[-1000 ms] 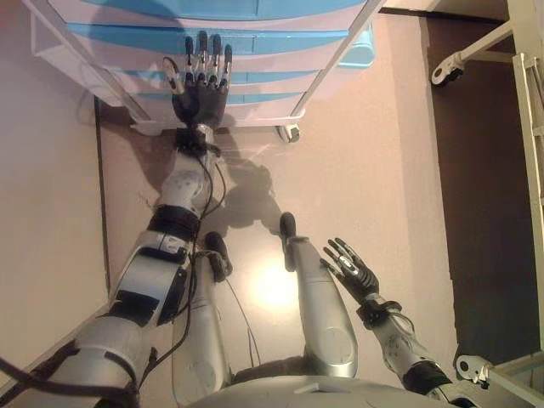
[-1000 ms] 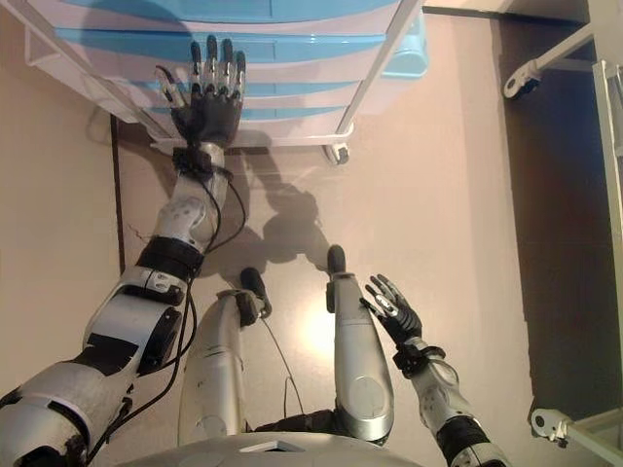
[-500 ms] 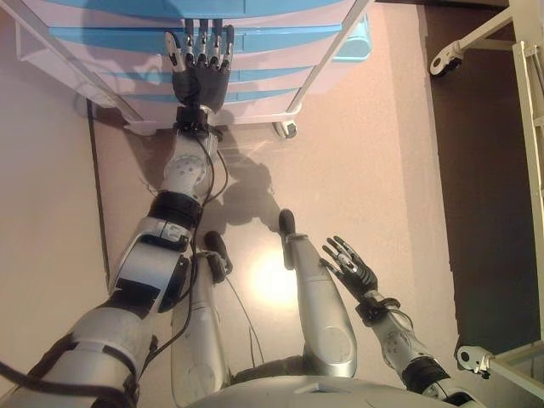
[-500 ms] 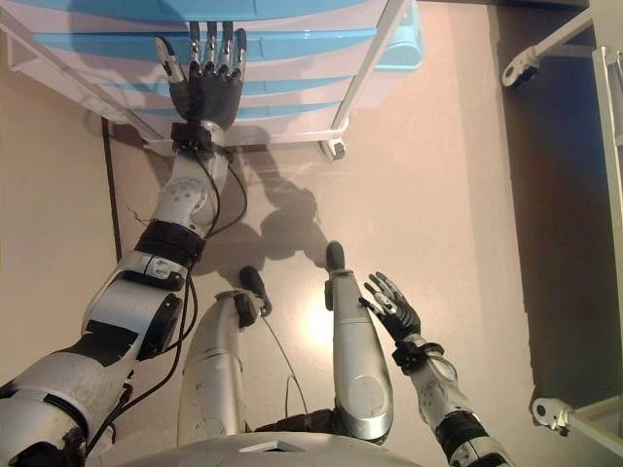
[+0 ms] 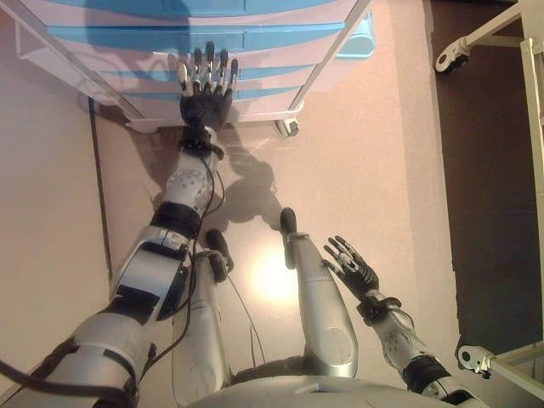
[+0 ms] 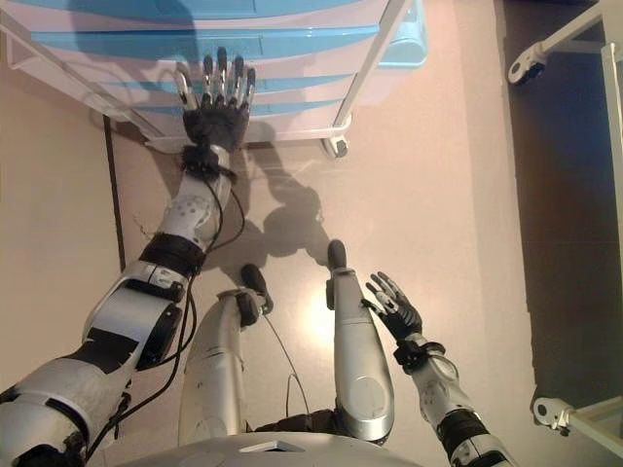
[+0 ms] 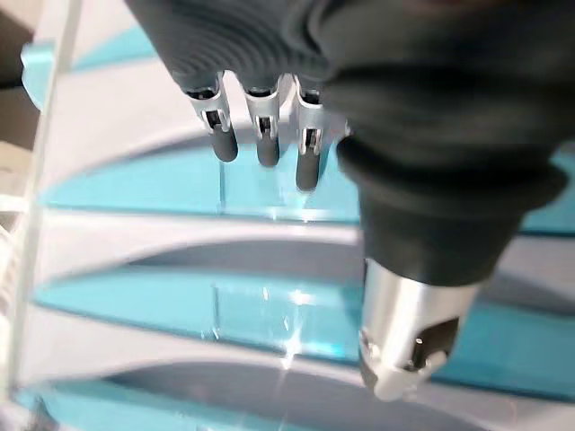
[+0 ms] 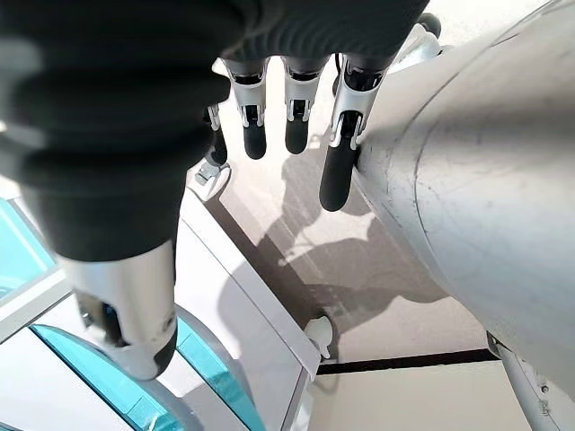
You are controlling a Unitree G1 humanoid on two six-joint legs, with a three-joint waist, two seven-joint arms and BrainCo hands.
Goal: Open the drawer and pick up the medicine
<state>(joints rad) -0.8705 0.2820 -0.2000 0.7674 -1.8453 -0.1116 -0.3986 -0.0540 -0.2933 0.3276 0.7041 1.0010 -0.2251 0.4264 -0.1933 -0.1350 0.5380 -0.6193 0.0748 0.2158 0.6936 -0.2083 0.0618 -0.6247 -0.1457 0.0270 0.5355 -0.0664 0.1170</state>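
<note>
A white drawer cart (image 5: 255,38) with several blue-fronted drawers stands on the floor ahead, and all its drawers look shut. No medicine shows in any view. My left hand (image 5: 206,106) is stretched out to the lower drawers, open with straight fingers spread over the fronts. In the left wrist view its fingers (image 7: 260,135) hang just before a blue drawer front (image 7: 180,305), holding nothing. My right hand (image 5: 357,272) is open and empty, low at my right side. Its fingers (image 8: 292,117) are straight in the right wrist view.
The cart's castor (image 5: 289,127) rests on the beige floor at its front right corner. A white wheeled frame (image 5: 450,59) stands at the far right over a dark floor strip (image 5: 493,212). Another castor (image 5: 472,357) shows at the lower right.
My left hand first reached higher up the drawer fronts, then dropped back to the lower drawers. Its fingers stay straight. My right hand has hardly moved.
</note>
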